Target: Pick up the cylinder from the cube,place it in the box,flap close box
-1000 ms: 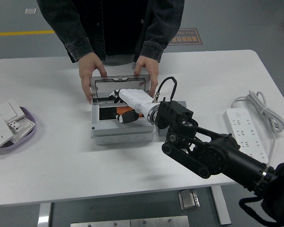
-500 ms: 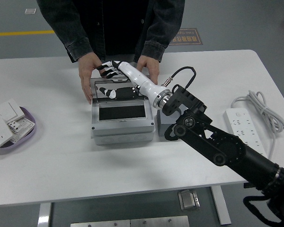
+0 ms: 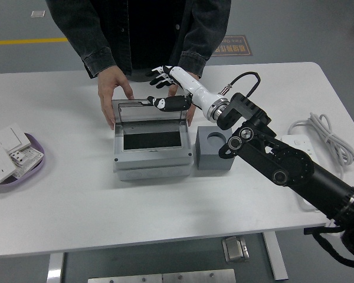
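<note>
White desk (image 3: 165,206), smooth matte top, rounded far right corner. A person in a dark denim-like jacket (image 3: 141,29) stands at the far edge, centre.

Right arm (image 3: 283,168): black, jointed, bulky; enters from the near right corner and reaches diagonally toward the far edge. Forearm section is white and glossy with a metal collar and a black cable loop.

Grey box (image 3: 152,156): rectangular, hard plastic look, sits centre-left on the desk, nearer the far edge than the near one. Interior reads as a dark rectangle; the cylinder cannot be made out in it. Clear hinged lid (image 3: 148,112) stands tilted up along the box's far side, screw dots at the corners.

Grey cube (image 3: 214,147): matte block just beside the box on its right, round socket in the top face, socket empty.

White power strip (image 3: 302,158) with coiled cable (image 3: 325,132), near the right edge. Lilac tray (image 3: 29,162) at the left edge carrying white switch plates (image 3: 6,147).

Person's hands: one hand (image 3: 113,94) grips the lid's far left corner, the other hand (image 3: 183,97) is at the far right corner, partly behind the robot's.

Right hand (image 3: 167,87): white and black segments, fingers (image 3: 160,72) spread and holding nothing, thumb resting at the lid's top edge.
</note>
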`<state>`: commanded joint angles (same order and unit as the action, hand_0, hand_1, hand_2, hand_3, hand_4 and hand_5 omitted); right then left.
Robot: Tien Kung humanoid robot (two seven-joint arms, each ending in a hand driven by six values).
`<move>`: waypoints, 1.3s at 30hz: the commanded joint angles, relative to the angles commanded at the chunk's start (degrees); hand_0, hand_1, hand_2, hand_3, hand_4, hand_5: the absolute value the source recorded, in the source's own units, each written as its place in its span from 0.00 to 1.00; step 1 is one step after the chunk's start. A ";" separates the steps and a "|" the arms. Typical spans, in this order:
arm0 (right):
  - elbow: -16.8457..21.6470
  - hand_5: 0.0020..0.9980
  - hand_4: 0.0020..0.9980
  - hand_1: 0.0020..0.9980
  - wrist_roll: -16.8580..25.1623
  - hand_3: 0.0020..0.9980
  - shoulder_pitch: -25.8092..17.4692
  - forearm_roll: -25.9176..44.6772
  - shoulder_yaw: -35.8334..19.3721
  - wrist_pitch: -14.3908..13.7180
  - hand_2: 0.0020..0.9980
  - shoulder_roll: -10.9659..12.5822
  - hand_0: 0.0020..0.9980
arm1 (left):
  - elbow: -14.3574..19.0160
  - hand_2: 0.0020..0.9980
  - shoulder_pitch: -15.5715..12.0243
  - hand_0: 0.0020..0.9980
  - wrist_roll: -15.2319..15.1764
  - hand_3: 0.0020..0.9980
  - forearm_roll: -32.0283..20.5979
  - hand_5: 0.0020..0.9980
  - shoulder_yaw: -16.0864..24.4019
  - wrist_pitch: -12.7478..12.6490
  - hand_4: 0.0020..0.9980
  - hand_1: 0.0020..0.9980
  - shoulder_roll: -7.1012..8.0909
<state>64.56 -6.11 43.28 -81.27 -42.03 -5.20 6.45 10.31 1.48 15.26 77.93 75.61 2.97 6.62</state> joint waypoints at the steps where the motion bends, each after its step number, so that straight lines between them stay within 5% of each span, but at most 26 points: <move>1: 0.47 0.10 0.70 0.70 -0.19 0.76 -0.13 -0.11 0.47 0.02 0.69 0.36 0.81 | 0.00 0.56 -0.01 0.61 -0.01 0.60 0.03 0.27 0.03 0.00 0.67 0.58 -0.01; 13: 11.71 0.12 0.70 0.70 -3.12 0.76 -4.80 -3.29 4.24 -1.20 0.69 5.33 0.81 | 0.00 0.56 -0.10 0.61 -0.20 0.60 -0.55 0.27 -0.21 -0.17 0.67 0.58 -0.20; 27: 12.07 0.16 0.61 0.69 -3.01 0.73 -8.87 2.45 3.70 0.11 0.69 4.58 0.80 | 0.00 0.56 -0.08 0.61 -0.31 0.60 -0.74 0.27 -0.46 -0.21 0.67 0.58 -0.51; 33: 13.92 0.20 0.59 0.69 -2.66 0.73 -11.81 -1.87 -2.85 -0.40 0.69 5.37 0.79 | 0.00 0.56 -0.05 0.61 -0.33 0.60 -0.65 0.27 -0.32 -0.18 0.67 0.58 -0.50; 39: 17.07 0.24 0.60 0.69 2.58 0.74 -17.97 -4.81 -12.35 -2.64 0.69 6.28 0.79 | 0.00 0.56 -0.17 0.61 -0.25 0.60 -1.02 0.27 -0.50 -0.22 0.67 0.58 -0.34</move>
<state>81.63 -3.54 25.31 -86.07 -54.38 -7.83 12.73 10.31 1.31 15.01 76.91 75.10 2.76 6.28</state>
